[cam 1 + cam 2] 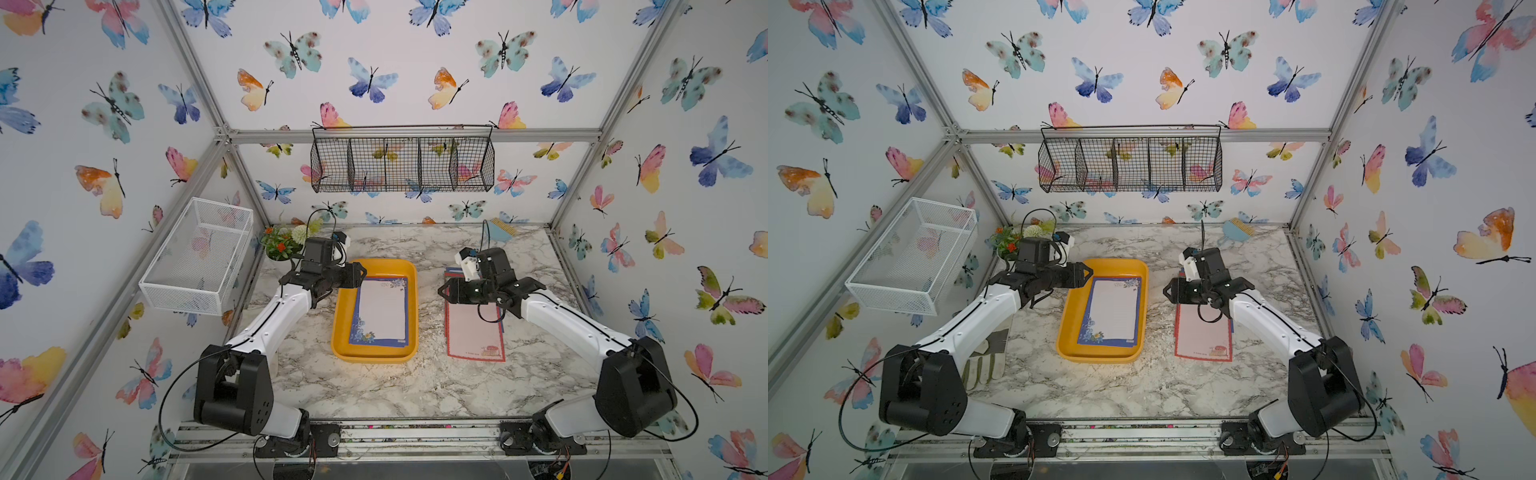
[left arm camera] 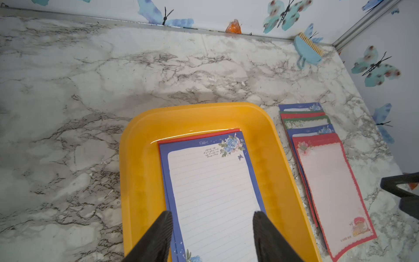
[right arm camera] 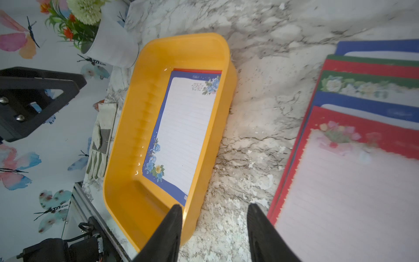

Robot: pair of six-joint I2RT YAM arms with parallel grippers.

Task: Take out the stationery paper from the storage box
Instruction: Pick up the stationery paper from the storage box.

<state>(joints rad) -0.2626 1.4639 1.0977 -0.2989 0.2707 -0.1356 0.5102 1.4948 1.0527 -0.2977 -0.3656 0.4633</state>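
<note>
Quick one on the layout: part of the stationery paper (image 1: 380, 311) was found lying flat in the storage box (image 1: 341, 316). A blue floral sheet was on top with a red edge peeking out underneath, while a fanned pile of sheets (image 1: 473, 336) was already laid out on the worktop (image 1: 374, 390) just to the box's right. The left jaws were seen parted and empty, hung over the box. In the left wrist view the top sheet was framed between the two tips (image 2: 158, 236), running away from them lengthwise; contact couldn't be told. The sheet's long axis was lined up with the box's long side, front to back on the worktop. The right jaws were also parted with nothing in them, held between box and pile, so the left arm (image 1: 291, 303) was judged the nearer one. A thin flat sheet on a glossy box floor was reckoned fiddly to pinch, probably best taken at an edge. Room-wise, bare floor was left along the box's left wall, and a flower pot (image 1: 282, 249) was stood off beyond its far left corner.
</note>
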